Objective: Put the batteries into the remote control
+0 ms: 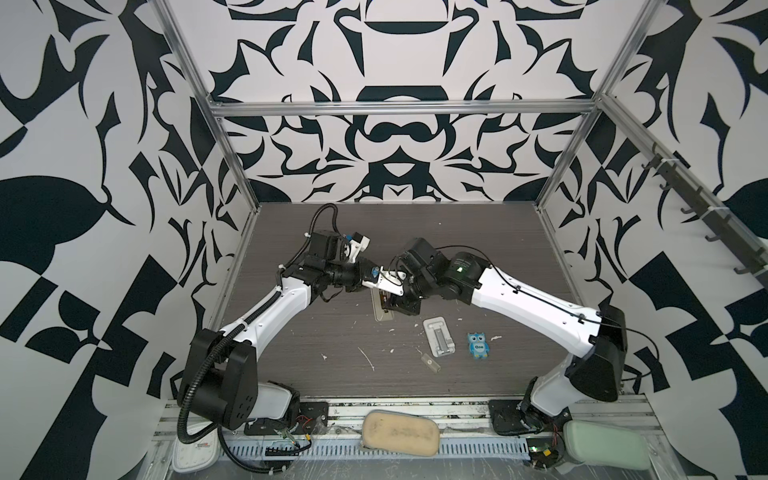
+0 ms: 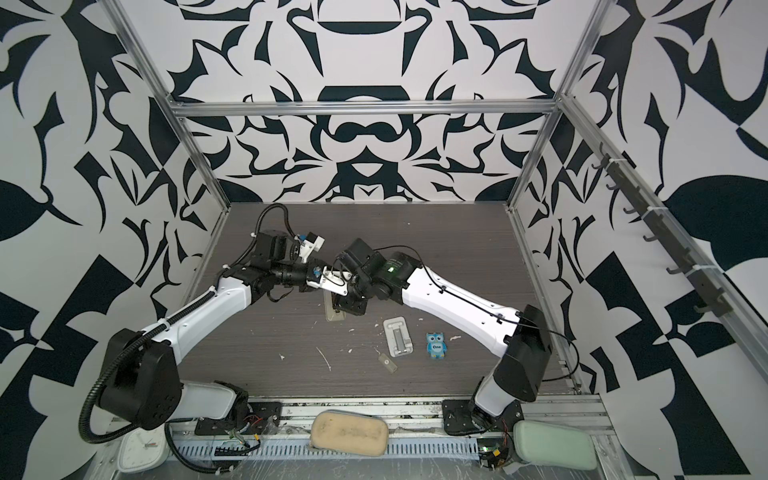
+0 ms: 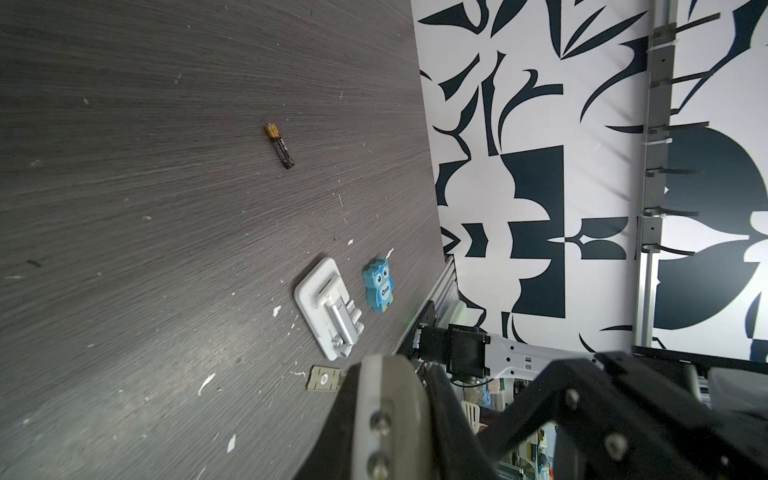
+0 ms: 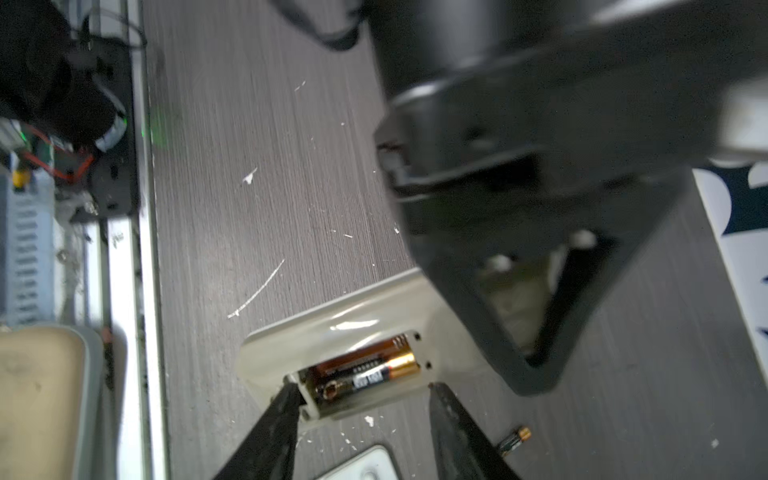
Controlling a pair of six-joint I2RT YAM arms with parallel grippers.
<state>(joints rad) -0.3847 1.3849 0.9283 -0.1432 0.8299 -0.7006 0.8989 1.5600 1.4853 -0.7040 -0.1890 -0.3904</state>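
**A:** Where do we find the remote control?

**B:** We see the remote control [image 4: 332, 332] held back-up above the table [image 3: 124, 166] by the left gripper. It is near the white ribbed stand [image 1: 438, 336], off the stand's left-arm side and a little toward the back wall. Its battery bay [image 4: 365, 356] is uncovered.

**A:** And the batteries?

**B:** The seated battery [image 4: 376, 374] lies in the bay. The loose battery [image 3: 279, 145] lies flat on the table, apart from the stand on its back-wall side.

**A:** What do we make of the jaws?

**B:** The right gripper [image 4: 365, 387] is released. Its two dark tips stand spread at either end of the bay and grasp nothing. One tip is at the remote's end edge, but we can't say whether it touches.

**A:** The left one?

**B:** The left gripper [image 4: 532, 374] sits over the remote's other end, farther from the stand. It is clenched on the remote and holds it up.

**A:** Anything else near the stand?

**B:** The blue owl figure [image 1: 478, 345] lies just beside the stand on its right-arm side. A small flat beige piece [image 1: 430, 361] lies just off the stand's edge nearest the arm bases.
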